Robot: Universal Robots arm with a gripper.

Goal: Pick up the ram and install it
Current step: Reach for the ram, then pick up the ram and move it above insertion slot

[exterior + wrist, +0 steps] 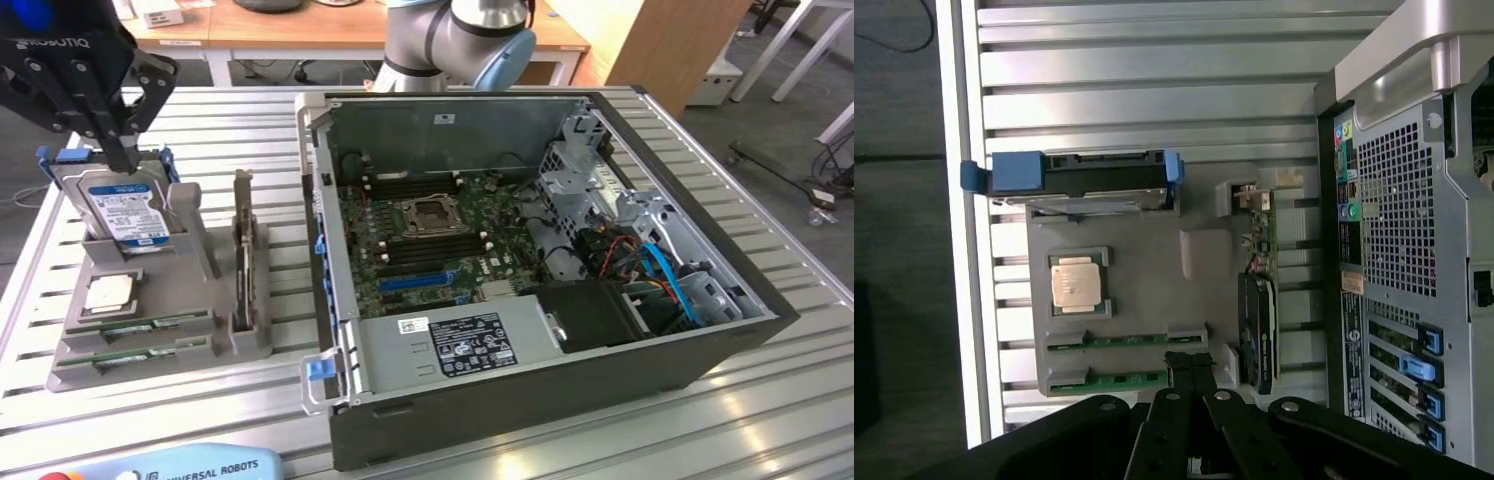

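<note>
Two green ram sticks (134, 328) lie flat in slots at the near end of a grey holder (200, 360) on the exterior view's left. In the wrist view the ram sticks (1124, 341) lie side by side, just beside my fingertips. My black gripper (120, 158) hangs high above the holder, near the ram sticks, shut with nothing in it. Seen from the wrist, the gripper (1189, 362) has its fingers pressed together. The open computer case (747, 330) shows the motherboard's memory slots (414, 245) beside the CPU socket.
The holder also carries a silver CPU chip (110, 292) and an upright expansion card (243, 260). The case stands close to the holder's right side in the exterior view. A teach pendant (160, 465) lies at the table's near edge. The slatted metal table (227, 130) extends behind.
</note>
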